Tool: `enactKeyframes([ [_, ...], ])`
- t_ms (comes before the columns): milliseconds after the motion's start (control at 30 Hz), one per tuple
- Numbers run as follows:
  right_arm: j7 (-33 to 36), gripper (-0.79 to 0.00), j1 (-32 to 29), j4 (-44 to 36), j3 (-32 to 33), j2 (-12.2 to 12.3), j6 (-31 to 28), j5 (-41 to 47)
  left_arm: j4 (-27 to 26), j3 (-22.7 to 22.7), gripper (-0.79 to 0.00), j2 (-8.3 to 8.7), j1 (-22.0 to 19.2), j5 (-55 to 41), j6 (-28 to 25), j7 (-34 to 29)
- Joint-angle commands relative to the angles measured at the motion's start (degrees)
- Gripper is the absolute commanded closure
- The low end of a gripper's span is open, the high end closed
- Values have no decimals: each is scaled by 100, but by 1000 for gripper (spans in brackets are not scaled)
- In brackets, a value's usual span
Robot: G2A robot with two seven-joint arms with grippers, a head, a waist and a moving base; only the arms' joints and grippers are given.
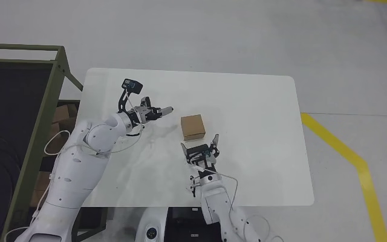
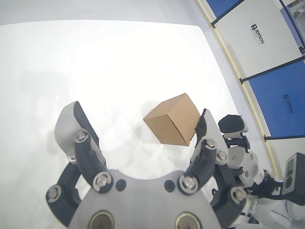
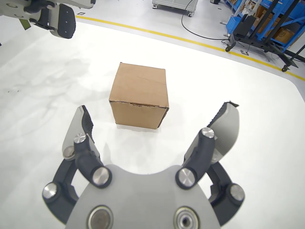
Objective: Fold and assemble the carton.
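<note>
A small brown carton [image 1: 193, 127] stands closed as a cube on the white table [image 1: 254, 103], near its middle. Seen from the right wrist, the carton [image 3: 139, 96] has its top flaps folded flat, with a rough torn edge along the near top seam. My left gripper [image 1: 164, 111] hovers to the carton's left, open and empty; the carton [image 2: 172, 122] lies just beyond its fingertips [image 2: 201, 125]. My right gripper [image 1: 200, 147] sits open at the carton's near side, a short gap away, nothing between its fingers [image 3: 84, 120].
A dark green frame cart [image 1: 36, 78] with cardboard pieces stands off the table's left edge. Yellow floor tape [image 1: 338, 145] runs to the right. Bare table surface spreads to the carton's right and behind it.
</note>
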Motion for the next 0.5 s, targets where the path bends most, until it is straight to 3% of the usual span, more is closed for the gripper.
enactKeyframes([
  [0, -131, -785, 125, 234, -101, -31, 333, 156, 0, 0, -785, 0, 0, 0, 0, 0],
  [333, -992, -785, 721, 1333, -485, -215, 970, 1402, 0, 0, -785, 0, 0, 0, 0, 0],
  [467, -1315, -785, 999, 1711, -612, -325, 1107, 2342, 0, 0, -785, 0, 0, 0, 0, 0],
])
